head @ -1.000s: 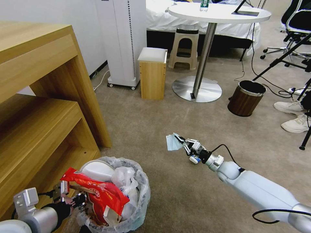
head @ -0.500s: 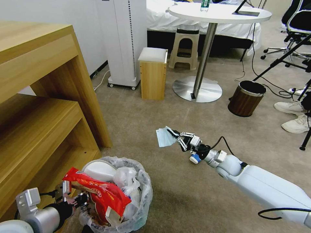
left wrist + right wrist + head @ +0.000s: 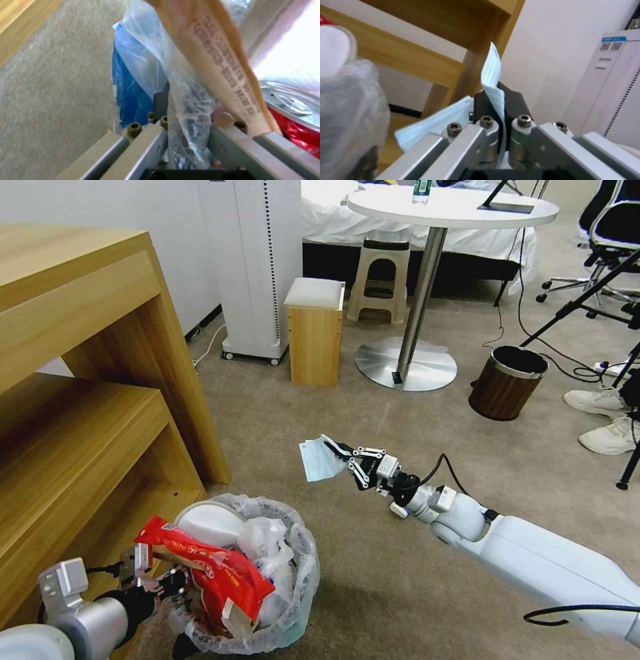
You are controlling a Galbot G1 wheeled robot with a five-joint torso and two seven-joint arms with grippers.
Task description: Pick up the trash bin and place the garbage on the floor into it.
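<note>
Right gripper point(image 3: 335, 450) above beige carpet point(image 3: 400, 593)

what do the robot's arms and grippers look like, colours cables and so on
The right arm is a glossy white shell with a silver wrist, a looping black cable and a black-and-silver linkage right gripper. The left arm is silver-grey with a black cuff; the left gripper has grey metal fingers with hex bolts.

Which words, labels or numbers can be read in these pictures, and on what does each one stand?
No text reads clearly.
Red wrapper in the trash bin: pale print, too small.
Tan packet at the left gripper: dark characters, blurred.
White floor unit: blue label and two code squares, unreadable.
Face mask in the right gripper: no text.
</note>
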